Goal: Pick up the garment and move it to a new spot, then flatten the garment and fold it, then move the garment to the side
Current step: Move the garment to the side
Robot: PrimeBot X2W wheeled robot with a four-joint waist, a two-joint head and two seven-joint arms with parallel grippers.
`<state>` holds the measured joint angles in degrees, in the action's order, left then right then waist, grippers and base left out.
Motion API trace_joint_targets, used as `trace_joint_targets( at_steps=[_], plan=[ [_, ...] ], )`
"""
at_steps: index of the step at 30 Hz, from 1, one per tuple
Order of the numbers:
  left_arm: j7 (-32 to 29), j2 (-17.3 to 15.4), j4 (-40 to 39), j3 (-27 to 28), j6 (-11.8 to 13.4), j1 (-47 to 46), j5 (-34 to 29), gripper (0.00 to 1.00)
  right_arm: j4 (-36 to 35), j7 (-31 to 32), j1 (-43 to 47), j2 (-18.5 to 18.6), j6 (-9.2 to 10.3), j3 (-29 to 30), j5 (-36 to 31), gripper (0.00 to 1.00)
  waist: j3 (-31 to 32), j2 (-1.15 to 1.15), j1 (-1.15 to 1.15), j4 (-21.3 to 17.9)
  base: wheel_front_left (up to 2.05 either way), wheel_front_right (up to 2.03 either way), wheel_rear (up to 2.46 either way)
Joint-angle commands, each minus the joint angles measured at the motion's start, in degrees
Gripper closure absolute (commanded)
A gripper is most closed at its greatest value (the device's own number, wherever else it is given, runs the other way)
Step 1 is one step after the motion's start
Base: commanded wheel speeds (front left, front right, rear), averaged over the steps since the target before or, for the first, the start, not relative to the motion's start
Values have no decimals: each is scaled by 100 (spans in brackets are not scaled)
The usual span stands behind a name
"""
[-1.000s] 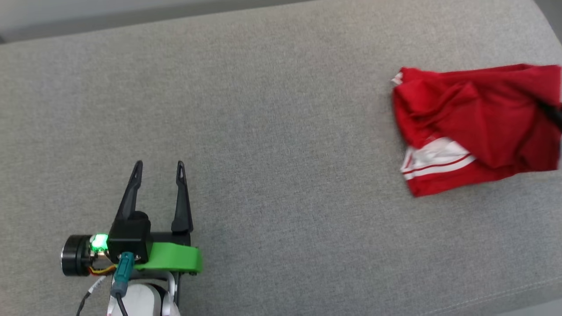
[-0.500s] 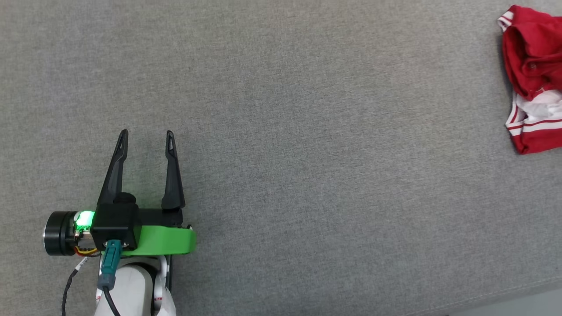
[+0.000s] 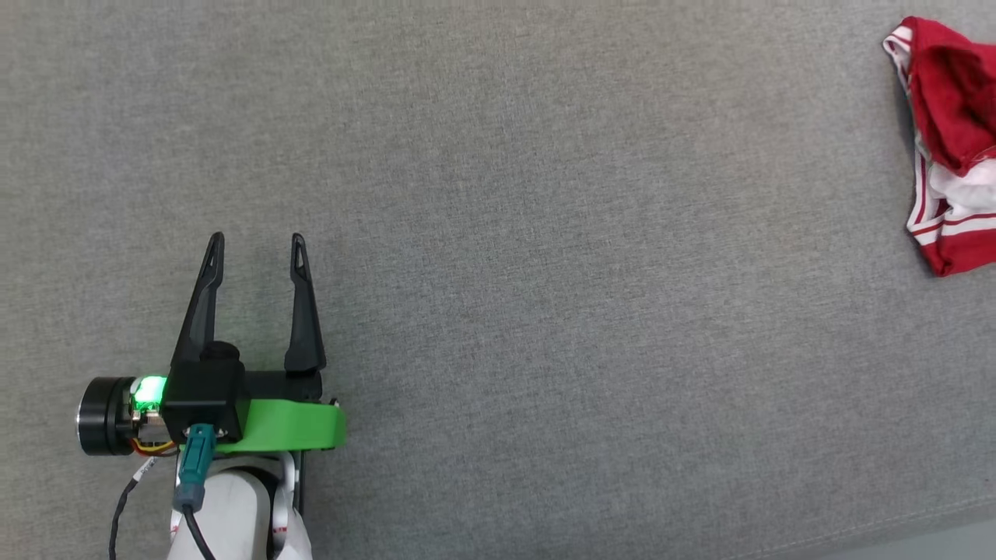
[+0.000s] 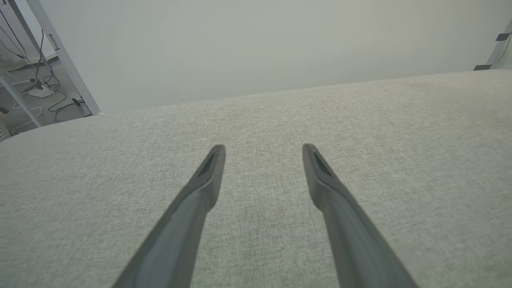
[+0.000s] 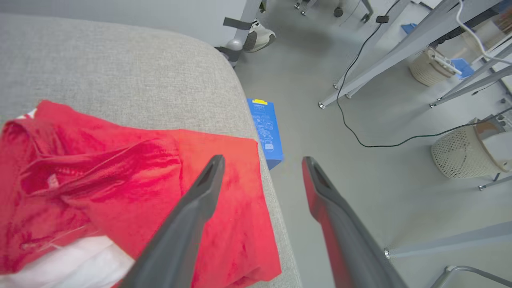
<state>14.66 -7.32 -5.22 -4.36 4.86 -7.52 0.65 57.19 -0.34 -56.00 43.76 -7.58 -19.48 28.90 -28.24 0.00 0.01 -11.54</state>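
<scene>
Right hand [image 5: 263, 159] spread — garment [image 5: 100, 172] lies loose.

1. Soft, even light covers the grey woven fabric surface [image 3: 545, 233] ahead of the black two-fingered left gripper [image 3: 255, 237]; the shadows there are faint.
2. A small green lamp [image 3: 152, 387] glows brightly behind its fingers.
3. Both wrist views bow at the edges, and the finger bases blur.
4. The crumpled red jersey [image 5: 120, 180] tints the right gripper's [image 5: 262, 160] farther finger red.

Garment [image 3: 949, 109] at far right edge of cushion [image 3: 545, 272], left gripper [image 3: 257, 238] lower left, well apart
</scene>
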Motion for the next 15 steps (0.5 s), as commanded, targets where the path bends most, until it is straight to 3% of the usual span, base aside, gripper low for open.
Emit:
trace_joint_targets(
  at_steps=[1,5,10,15],
  plan=[
    [34,7,28,6,58,5,53,0,0,-250,-112,-67,9,77,-27,0,242,0,-1,61,0,0,0],
    [34,33,88,53,95,215,111,0,-189,-1017,-86,-229,9,212,-97,0,602,0,-1,90,0,0,0],
    [34,80,136,80,107,431,178,0,-714,-1423,135,-383,9,458,-270,0,1000,0,-1,224,0,0,0],
    [34,141,215,27,74,565,211,0,-2004,-1463,749,-722,9,1218,-685,0,1351,0,-1,455,0,0,0]
  ],
)
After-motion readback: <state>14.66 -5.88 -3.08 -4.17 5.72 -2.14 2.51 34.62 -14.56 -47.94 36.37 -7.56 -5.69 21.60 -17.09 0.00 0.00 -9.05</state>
